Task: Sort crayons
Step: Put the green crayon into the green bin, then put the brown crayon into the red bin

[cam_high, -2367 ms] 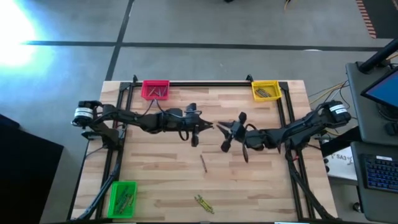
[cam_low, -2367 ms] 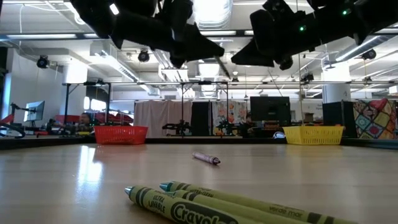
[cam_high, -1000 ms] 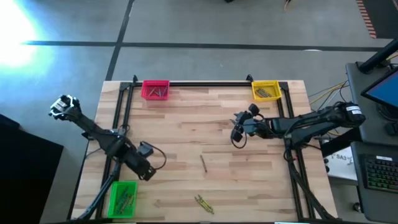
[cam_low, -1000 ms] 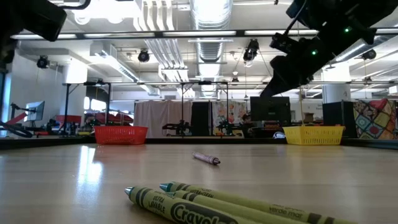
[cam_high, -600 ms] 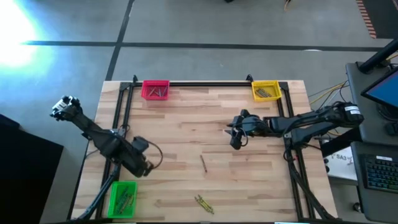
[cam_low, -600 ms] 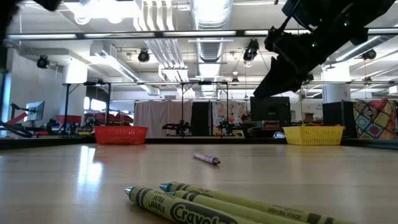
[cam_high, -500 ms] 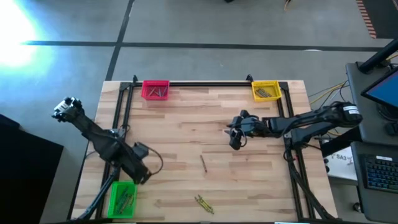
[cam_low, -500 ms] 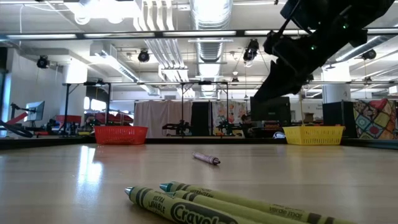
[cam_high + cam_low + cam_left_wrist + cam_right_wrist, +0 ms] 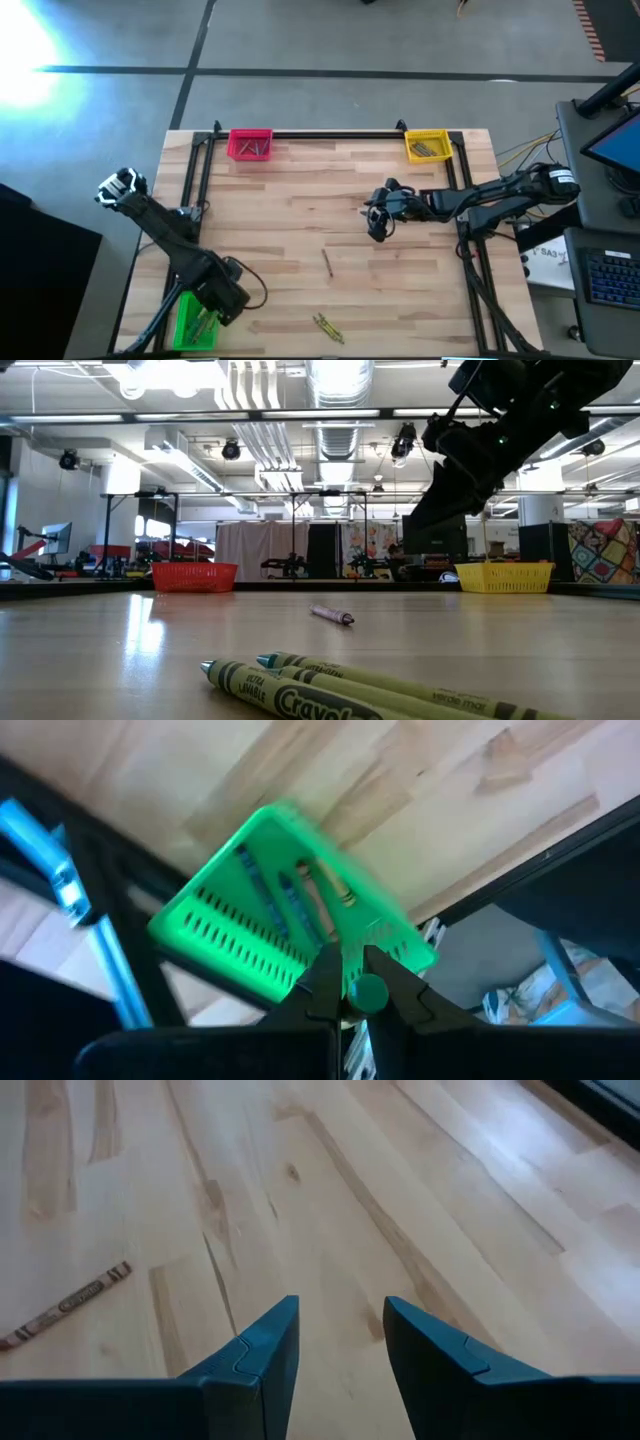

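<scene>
My left claw [image 9: 213, 312] hangs over the green bin [image 9: 186, 325] at the near left corner of the tabletop [image 9: 300, 220], its fingers [image 9: 322, 982] pressed together on a green crayon [image 9: 368, 992] right above that bin's rim. Several crayons already lie in the green bin, though I cannot make out their colours for certain. The pink bin [image 9: 250, 144] sits at the far edge toward the left and the yellow bin [image 9: 427, 146] at the far edge toward the right, each with a few crayons inside. My right claw [image 9: 374, 228] floats above the middle of the tabletop, right of centre, fingers [image 9: 258, 1348] spread and holding nothing, with bare wood under it. A single brownish-red crayon [image 9: 327, 263] lies loose near the centre, well apart from every bin, and shows off to one side of my right claw in the right wrist view. Three olive-yellow crayons [image 9: 326, 327] lie side by side, touching, close to the near edge. A black frame [image 9: 330, 134] runs along the far edge and down both sides, and between its rails the wood is open apart from those four loose crayons.
</scene>
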